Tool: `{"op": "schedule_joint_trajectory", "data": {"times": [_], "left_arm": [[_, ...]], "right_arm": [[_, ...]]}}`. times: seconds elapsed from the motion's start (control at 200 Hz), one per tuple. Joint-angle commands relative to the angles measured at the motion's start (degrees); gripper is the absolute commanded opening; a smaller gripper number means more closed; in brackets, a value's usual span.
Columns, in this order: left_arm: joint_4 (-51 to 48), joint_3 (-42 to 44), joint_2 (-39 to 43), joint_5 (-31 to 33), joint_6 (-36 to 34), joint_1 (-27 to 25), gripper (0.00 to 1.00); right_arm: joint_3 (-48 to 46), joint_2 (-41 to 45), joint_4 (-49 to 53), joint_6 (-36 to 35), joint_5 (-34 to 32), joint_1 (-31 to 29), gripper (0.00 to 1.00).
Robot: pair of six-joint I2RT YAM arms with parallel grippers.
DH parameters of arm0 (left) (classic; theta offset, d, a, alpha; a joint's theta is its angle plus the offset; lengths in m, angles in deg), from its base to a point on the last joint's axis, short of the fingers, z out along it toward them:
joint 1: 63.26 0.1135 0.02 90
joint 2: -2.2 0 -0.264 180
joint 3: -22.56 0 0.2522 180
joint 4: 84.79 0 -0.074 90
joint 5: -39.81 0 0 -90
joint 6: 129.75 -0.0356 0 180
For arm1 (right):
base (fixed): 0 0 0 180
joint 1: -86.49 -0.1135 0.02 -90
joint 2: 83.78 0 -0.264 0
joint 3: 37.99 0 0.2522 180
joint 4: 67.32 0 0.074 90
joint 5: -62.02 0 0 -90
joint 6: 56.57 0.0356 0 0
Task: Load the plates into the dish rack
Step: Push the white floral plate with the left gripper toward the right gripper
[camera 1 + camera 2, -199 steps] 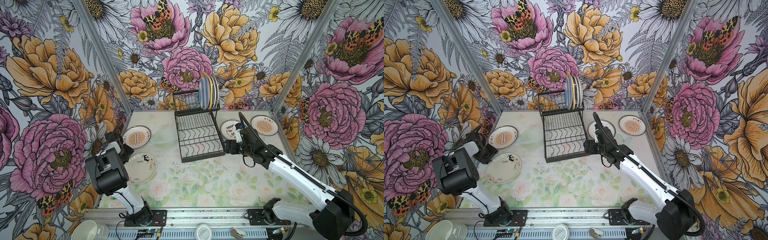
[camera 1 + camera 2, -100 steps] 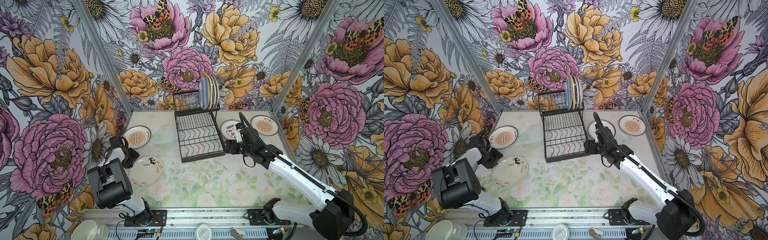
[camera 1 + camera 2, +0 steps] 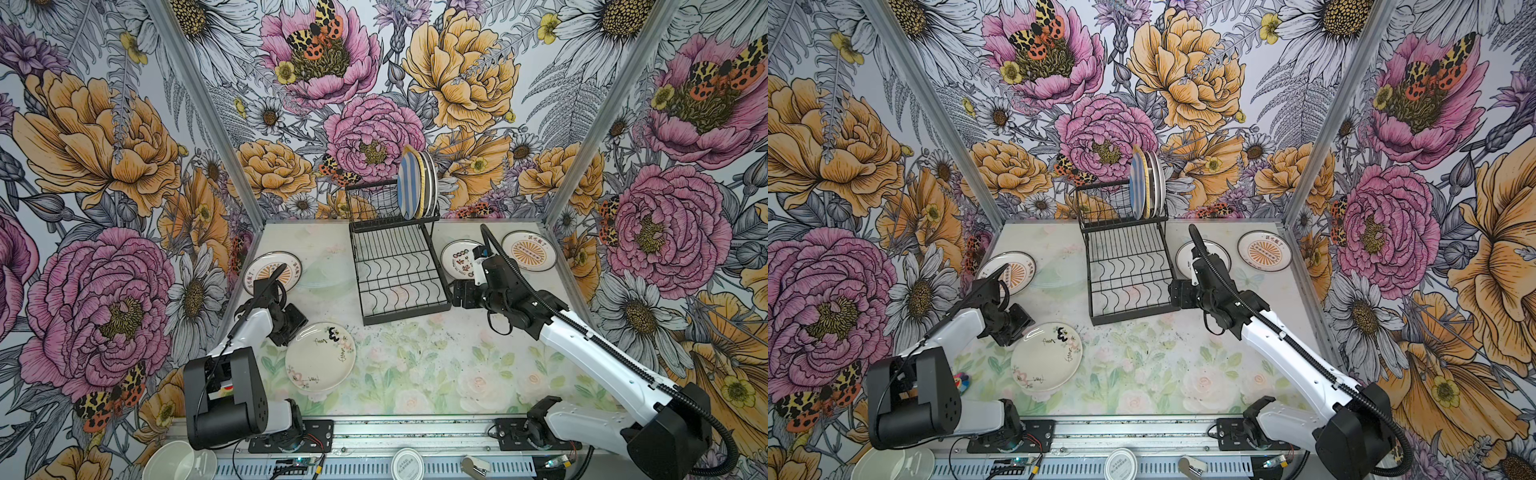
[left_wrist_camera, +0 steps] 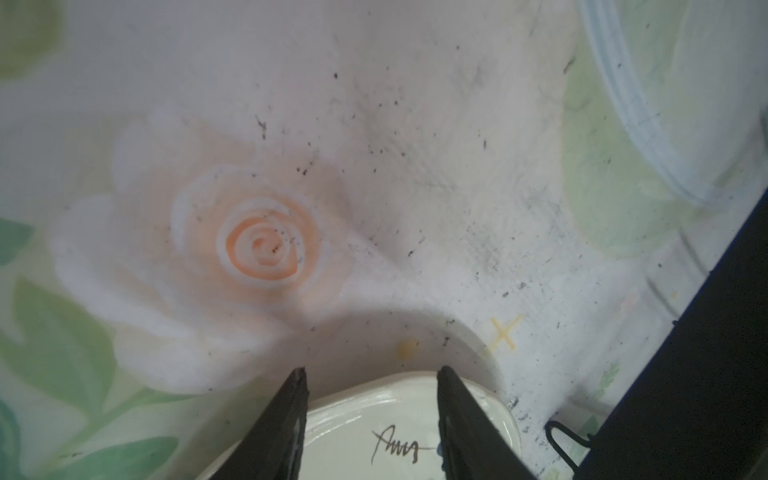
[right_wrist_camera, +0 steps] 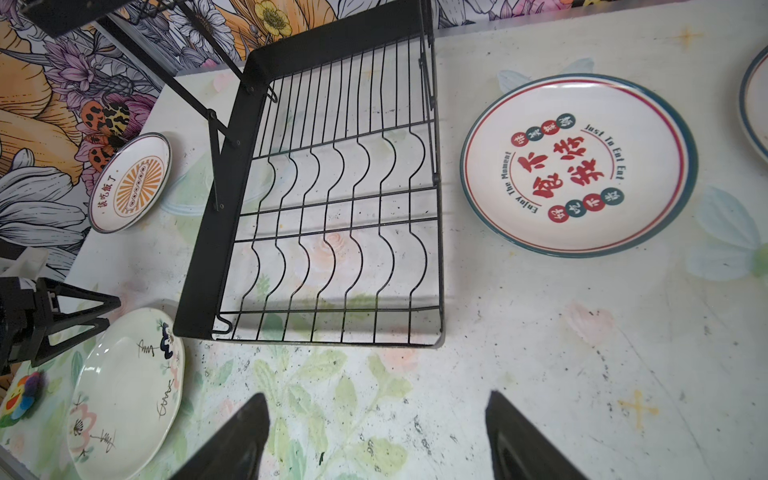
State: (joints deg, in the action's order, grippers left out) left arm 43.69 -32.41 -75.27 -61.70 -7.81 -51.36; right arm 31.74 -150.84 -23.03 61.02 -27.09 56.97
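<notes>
— Where are your jaws standing?

— At lower left, my left gripper (image 4: pixel 371 369) is sitting half apart over the rim of the cream hand-lettered plate (image 3: pixel 320 357). I cannot tell whether it is pinching. Right of centre, my right gripper (image 5: pixel 376 395) is hovering wide apart, gripping nothing, beside the dish rack (image 5: pixel 214 249).

— And farther back?

— The red-character plate (image 5: pixel 577 166) and a sunburst plate (image 3: pixel 528 251) are lying flat to the rack's right. The blue-striped plate (image 3: pixel 406 187) is standing upright with others in the upper tier.
</notes>
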Motion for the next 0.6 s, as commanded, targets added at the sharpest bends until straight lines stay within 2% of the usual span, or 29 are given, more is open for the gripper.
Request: {"op": "schedule_joint_trajectory", "data": {"times": [0.0, 0.08, 0.155, 0.24, 0.31, 0.37, 0.455, 0.595], "left_arm": [[-1.87, 1.31, 1.72, -1.93, 2.56, -1.37, 0.51], [-2.61, 1.06, 2.85, -2.30, 2.69, -2.25, 0.51], [-4.67, -0.17, 4.10, 0.17, 1.62, -2.29, 0.55], [-7.39, -1.58, 5.59, 4.43, 0.09, -1.85, 0.67], [-7.59, -1.42, 6.67, 5.98, -0.28, -0.86, 0.84], [-7.57, -1.41, 7.14, 7.53, -0.28, -0.50, 0.90], [-7.27, -0.98, 6.89, 9.08, -0.21, -0.19, 0.96], [-5.08, 0.36, 5.18, 9.24, -0.21, 0.02, 0.97]], "right_arm": [[-0.68, 1.67, -1.34, 0.00, 0.43, 0.47, 0.82], [-0.92, 2.02, -1.24, 0.00, 0.33, 0.58, 0.82], [-1.20, 2.31, -1.32, 0.09, 0.17, 0.58, 0.83], [-1.56, 2.56, -1.29, 0.17, 0.27, 0.54, 0.82], [-1.82, 2.81, -1.31, 0.15, 0.19, 0.65, 0.83], [-2.07, 3.04, -1.33, 0.19, 0.09, 0.66, 0.83], [-2.30, 3.56, -1.30, 0.20, -0.04, 0.63, 0.83], [-3.04, 4.55, -1.33, 0.33, -0.53, 0.75, 0.83]]}}
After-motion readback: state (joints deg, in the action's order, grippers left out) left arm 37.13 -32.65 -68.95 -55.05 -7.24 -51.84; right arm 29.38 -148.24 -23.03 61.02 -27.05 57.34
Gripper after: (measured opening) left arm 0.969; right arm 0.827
